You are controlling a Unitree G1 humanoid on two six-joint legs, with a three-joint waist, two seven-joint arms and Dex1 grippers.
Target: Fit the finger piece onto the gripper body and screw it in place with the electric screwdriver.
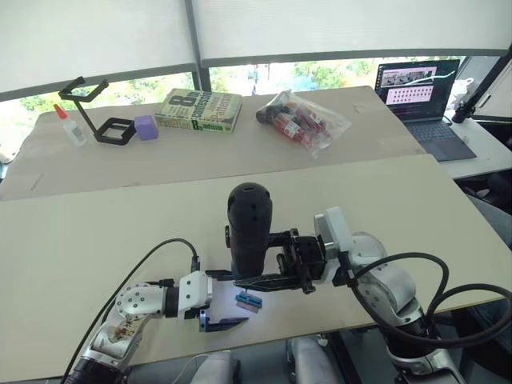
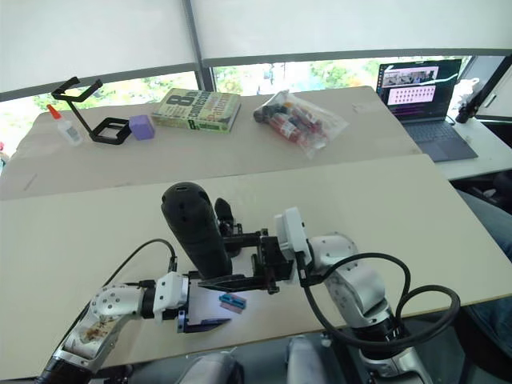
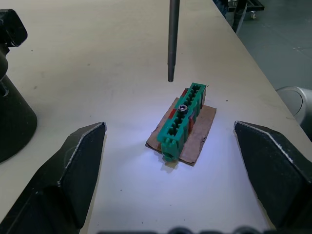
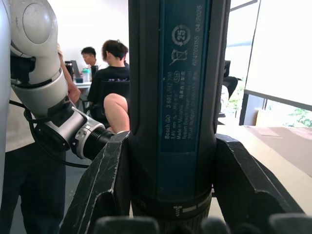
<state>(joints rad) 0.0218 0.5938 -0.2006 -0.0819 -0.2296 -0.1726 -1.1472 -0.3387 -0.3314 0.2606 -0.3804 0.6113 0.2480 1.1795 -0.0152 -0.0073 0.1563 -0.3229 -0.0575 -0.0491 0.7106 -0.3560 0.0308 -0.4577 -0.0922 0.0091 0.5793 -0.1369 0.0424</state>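
Near tabletop (image 1: 96,240) edge: my right claw (image 4: 165,195) clamps the electric screwdriver (image 1: 249,228) upright; my left claw (image 3: 170,161), wide, flanks a green block (image 3: 183,119) beneath the bit (image 3: 172,39).

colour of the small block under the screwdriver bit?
Green with red between its halves, the small block lies on a brown card scrap. Left wrist view shows it best.

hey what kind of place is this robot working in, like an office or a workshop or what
Most likely an office-style lab or shared workspace. An open laptop sits on a desk by the windows, people sit at desks in the background, and the worktable holds a book and a glue bottle.
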